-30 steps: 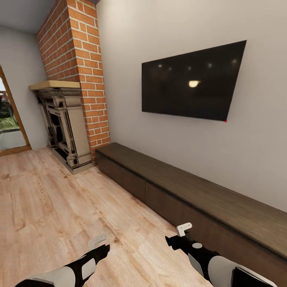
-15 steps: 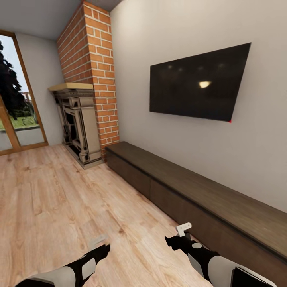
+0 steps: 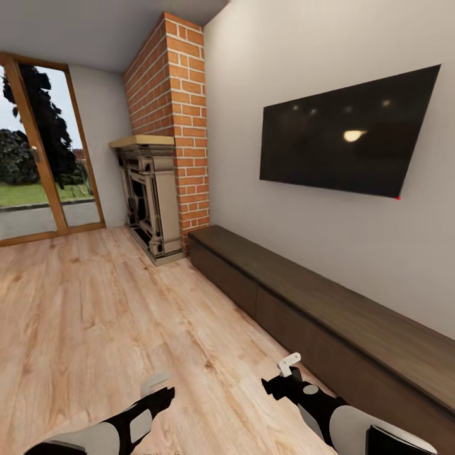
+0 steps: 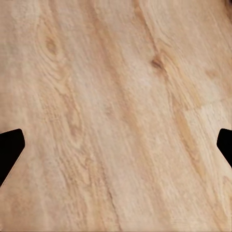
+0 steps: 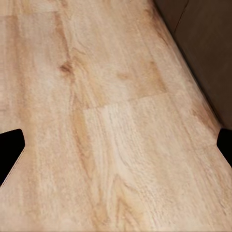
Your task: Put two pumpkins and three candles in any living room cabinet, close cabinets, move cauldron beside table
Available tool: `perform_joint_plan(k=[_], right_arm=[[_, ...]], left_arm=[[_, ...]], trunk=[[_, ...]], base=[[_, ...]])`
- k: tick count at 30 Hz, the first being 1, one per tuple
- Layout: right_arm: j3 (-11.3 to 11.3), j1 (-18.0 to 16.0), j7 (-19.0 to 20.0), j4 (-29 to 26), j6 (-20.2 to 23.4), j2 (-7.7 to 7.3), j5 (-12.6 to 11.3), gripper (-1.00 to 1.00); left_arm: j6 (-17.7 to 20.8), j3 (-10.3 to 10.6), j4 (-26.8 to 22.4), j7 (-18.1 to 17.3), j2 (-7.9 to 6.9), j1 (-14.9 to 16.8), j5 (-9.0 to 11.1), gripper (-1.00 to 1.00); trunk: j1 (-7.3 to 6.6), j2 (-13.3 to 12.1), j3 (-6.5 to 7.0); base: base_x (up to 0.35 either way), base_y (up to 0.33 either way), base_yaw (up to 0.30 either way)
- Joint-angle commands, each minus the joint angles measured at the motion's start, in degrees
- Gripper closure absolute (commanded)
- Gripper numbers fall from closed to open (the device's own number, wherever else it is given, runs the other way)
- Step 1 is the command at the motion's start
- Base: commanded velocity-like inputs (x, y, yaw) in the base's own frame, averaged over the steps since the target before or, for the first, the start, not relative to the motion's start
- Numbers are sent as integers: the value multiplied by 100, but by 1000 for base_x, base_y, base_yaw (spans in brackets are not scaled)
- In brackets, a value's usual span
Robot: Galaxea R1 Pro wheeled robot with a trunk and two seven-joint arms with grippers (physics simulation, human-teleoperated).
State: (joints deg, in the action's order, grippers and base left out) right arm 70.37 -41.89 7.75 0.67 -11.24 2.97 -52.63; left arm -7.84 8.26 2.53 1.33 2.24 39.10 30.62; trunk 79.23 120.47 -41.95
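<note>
Both arms are held low in front of the robot. The left claw [image 3: 158, 388] hangs over bare floor [image 3: 95, 303] with its fingers spread wide and nothing between them; in its wrist view the two dark fingertips [image 4: 9, 147] sit at opposite sides with only wood grain in the gap. The right claw [image 3: 284, 373] is spread just as wide and just as empty, hovering near the foot of the cabinet [image 3: 328, 309], whose dark front [image 5: 208, 43] shows at the corner of the right wrist view.

Over the last second the whole view has swung leftward: the fireplace [image 3: 151, 196] and brick chimney [image 3: 170, 114] have slid toward the middle, and a glass door [image 3: 38, 158] with trees outside has come into sight at the far left. The arms sit in the same place relative to the body, so I take it the robot is turning, most likely searching for something to pick up.

The cabinet runs along the wall under the TV [image 3: 347, 139], and every drawer front I can see looks flush and closed. The floor is pale plank wood, smooth and level.
</note>
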Motion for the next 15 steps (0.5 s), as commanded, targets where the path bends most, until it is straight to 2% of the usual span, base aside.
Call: perform_joint_plan(k=[1, 15], right_arm=[[41, -3, 34, 12, -19, 2, -57, -100], [46, -3, 29, 12, -19, 2, -54, -100]], left_arm=[[-34, 46, 21, 8, 5, 10, 32, -100], [-35, 51, 25, 11, 6, 10, 32, -100]], trunk=[[-1, 3, -2], [-1, 3, 57]], base=[[0, 0, 261], [0, 0, 257]])
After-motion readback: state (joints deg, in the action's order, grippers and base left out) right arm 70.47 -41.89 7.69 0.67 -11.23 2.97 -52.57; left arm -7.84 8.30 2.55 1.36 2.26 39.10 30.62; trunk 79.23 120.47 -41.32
